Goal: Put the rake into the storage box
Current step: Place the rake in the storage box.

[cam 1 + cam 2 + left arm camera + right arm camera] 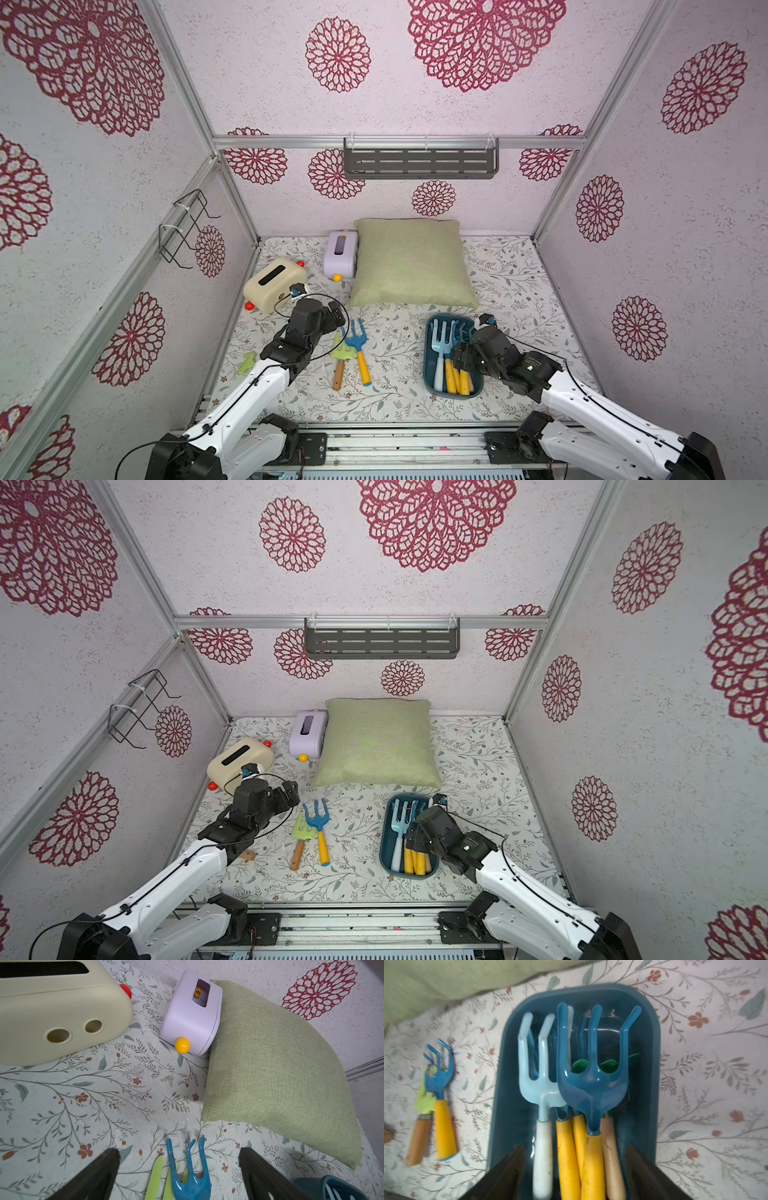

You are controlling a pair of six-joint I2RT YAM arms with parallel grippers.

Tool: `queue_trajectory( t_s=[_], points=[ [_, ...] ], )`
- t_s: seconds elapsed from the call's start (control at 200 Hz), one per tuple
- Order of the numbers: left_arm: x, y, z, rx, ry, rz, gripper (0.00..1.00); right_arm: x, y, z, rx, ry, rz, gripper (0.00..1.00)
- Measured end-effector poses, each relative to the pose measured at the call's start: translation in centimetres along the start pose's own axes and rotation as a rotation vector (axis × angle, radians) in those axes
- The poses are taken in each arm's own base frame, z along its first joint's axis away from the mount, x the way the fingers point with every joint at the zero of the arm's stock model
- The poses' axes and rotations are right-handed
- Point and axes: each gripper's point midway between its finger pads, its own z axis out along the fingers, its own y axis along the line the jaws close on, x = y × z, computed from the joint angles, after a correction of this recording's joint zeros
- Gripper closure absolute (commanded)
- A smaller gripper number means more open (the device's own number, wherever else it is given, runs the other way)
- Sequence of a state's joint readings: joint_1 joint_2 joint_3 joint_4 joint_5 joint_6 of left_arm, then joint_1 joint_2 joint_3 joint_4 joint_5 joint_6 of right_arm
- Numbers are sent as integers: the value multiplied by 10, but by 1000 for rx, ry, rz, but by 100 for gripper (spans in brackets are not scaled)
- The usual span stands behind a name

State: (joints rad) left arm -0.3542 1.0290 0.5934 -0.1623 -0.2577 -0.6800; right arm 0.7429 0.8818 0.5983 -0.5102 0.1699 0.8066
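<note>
We can't read any text, label, brand, number or sign in any of the views.

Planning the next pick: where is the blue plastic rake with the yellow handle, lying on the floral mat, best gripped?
Probably grip the blue plastic rake by its yellow handle, from straight above, jaws across it. It lies flat, and the straight handle's end is clear of the green wooden-handled rake, whose prongs crowd the head.
</note>
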Motion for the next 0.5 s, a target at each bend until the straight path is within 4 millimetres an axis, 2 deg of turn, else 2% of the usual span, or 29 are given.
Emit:
queue_trajectory(
  t_s=[0.145, 0.285, 0.38, 0.5],
  points=[
    [3, 7, 3, -40, 9, 4, 3, -18, 20, -10, -84, -62, -28, 1],
    [9, 11, 3, -86, 57, -36, 3, -33, 29, -18, -113, -114, -50, 1],
    [12, 7, -2, -112, 92, -60, 2, -44, 28, -21, -104, -150, -52, 1],
    [23, -10, -13, -102, 144, -75, 3, -56, 23, -23, -85, -197, -71, 1]
  ],
)
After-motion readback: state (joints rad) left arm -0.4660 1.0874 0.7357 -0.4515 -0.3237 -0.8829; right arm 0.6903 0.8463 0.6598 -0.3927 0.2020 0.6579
